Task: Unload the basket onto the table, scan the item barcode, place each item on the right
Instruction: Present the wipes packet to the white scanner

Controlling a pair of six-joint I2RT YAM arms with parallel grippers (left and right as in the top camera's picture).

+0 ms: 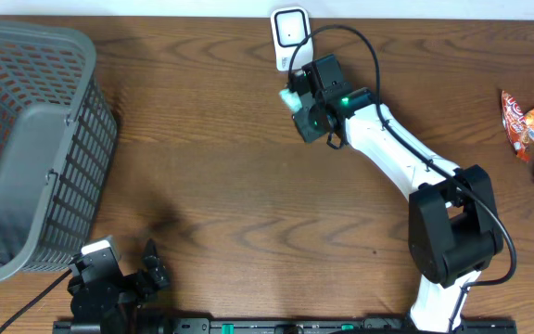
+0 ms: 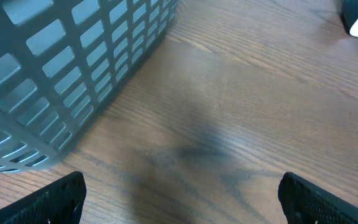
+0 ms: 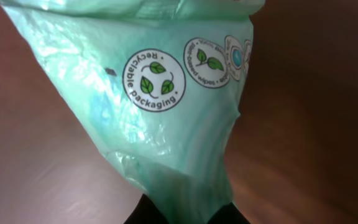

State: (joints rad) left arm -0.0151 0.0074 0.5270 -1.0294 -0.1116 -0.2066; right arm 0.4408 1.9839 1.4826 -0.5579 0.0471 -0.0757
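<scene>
Item: pale green crinkled plastic pouch [image 3: 166,106], pinched in the clenched right gripper [image 3: 182,214], just beside the white upright barcode scanner [image 1: 289,35]. Left gripper [image 2: 182,202]: released, empty, near the grey mesh basket [image 1: 91,139]. Status: pouch picked up and presented to the scanner; scan unconfirmed, barcode not visible.

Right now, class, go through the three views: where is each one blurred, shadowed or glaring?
Overhead: sharp and evenly lit, with a faint shadow on the wooden table at lower left. Left wrist: soft, a dark shadow smudge on the wood beside the grey basket. Right wrist: the green packet shows sharp print and shiny film; the wood behind is blurred.
</scene>
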